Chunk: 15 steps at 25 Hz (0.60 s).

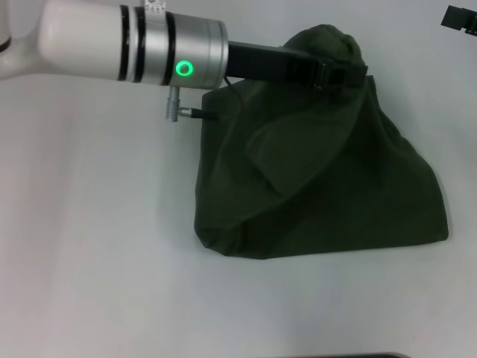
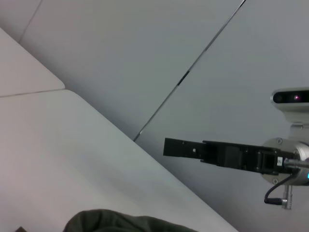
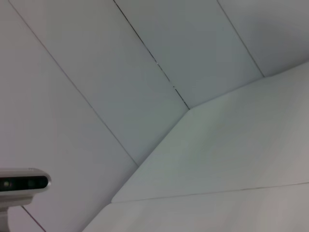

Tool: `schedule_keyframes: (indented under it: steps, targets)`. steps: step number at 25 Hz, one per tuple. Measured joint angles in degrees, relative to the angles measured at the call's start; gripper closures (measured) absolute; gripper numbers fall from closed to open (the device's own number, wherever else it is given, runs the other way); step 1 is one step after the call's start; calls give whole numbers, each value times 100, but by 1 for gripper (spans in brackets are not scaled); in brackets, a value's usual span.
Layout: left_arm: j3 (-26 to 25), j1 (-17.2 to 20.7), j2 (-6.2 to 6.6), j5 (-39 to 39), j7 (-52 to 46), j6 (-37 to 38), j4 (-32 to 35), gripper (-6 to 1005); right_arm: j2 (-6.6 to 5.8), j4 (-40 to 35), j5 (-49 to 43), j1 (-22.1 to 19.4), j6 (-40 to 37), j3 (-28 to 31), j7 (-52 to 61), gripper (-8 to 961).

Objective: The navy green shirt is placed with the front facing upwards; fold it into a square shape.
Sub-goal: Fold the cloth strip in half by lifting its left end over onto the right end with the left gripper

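Head view: the shirt (image 1: 335, 194) lies on the white table (image 1: 89, 246), right of centre, gathered into a tent-like heap. It is dark olive cloth, matte and soft, with deep diagonal folds running down from a peak at its far side. Its near edge sits on the table as a mostly straight, smooth hem. No lettering shows on the visible side. The left gripper (image 1: 344, 74), black and boxy, is at that peak with its fingers pinched on the cloth, which humps up over and behind it. The left arm (image 1: 112, 33) reaches in from the upper left. It is a smooth white tube ending in a silver cuff with black bands and a glowing green ring (image 1: 184, 69). A small metal plug (image 1: 175, 112) with a dark lead hangs below the cuff. The right gripper (image 1: 458, 19) shows only as a black corner at the far right edge, well apart from the shirt.

Left wrist view: a rounded fold of the shirt (image 2: 120, 221) shows at the edge, above the smooth table (image 2: 58, 145). Behind is a pale panelled wall (image 2: 145, 48) with thin dark seams. The right gripper (image 2: 169, 147) hangs in the air as a flat black bar, seen side-on. I cannot tell whether it is closed. A white camera (image 2: 291, 99) sits above it.

Right wrist view: only the table (image 3: 231, 159), the seamed wall (image 3: 96, 72) and the camera (image 3: 21, 182) appear.
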Motion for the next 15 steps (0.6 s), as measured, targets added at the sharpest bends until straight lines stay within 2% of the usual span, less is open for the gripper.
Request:
schedule_keyframes:
  steps: [10,15]
  targets:
    - [1099,4,-3,-981,-31,-676,-14,984,0,0,5,-21,-11,8,5,39]
    - [1394,7,-3,-1158,-63,-854,-16,983,-5,0,8,-31,-13,9,1,39]
